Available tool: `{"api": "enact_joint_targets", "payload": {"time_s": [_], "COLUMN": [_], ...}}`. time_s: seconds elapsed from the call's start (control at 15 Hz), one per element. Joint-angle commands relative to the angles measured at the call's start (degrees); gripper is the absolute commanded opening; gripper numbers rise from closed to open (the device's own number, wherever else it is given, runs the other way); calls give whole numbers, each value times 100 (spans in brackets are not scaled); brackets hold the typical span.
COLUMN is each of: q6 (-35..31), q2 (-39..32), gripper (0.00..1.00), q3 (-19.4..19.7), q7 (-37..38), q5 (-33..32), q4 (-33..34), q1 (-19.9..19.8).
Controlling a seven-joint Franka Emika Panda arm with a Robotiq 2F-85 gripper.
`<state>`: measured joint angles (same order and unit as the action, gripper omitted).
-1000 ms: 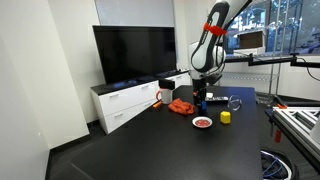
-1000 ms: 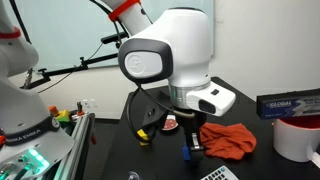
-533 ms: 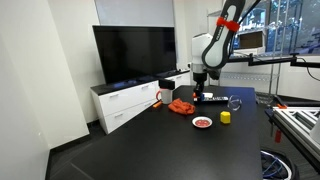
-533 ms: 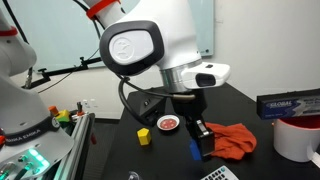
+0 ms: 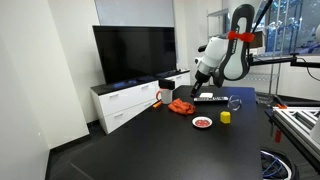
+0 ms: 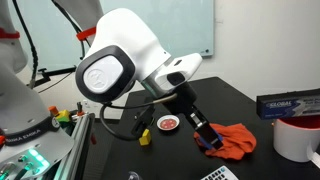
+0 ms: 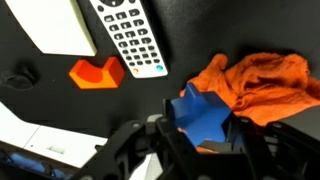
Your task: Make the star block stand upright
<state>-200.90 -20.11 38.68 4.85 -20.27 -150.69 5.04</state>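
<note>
The blue star block sits between my gripper's two black fingers in the wrist view, held above the table. My gripper is shut on it. In an exterior view the gripper is tilted and holds the blue block just over the edge of an orange cloth. In an exterior view the gripper hangs above the far part of the black table; the block is too small to make out there.
The wrist view shows the orange cloth, a white remote and an orange block below me. A yellow block, red dish, red-and-white mug and a TV are nearby.
My arm has risen and tilted, carrying the blue star block up off the table and toward the orange cloth. The gripper stays shut on the block.
</note>
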Motion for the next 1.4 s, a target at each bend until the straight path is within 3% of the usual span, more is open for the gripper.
{"api": "enact_joint_targets", "payload": {"time_s": [0.0, 0.2, 0.27, 0.6, 1.33], "q6": [-1329, -1142, -1095, -1051, -1303], "q2": [-555, -916, -900, -1162, -1177], "gripper": [20, 20, 20, 20, 20], "q3": [721, 946, 435, -35, -451], "q7": [-295, -96, -561, -610, -597], "q5": [968, 1570, 2317, 3580, 4472], "q4": [-303, -495, -571, -596, -476], "q1": [993, 1579, 1323, 1437, 1405]}}
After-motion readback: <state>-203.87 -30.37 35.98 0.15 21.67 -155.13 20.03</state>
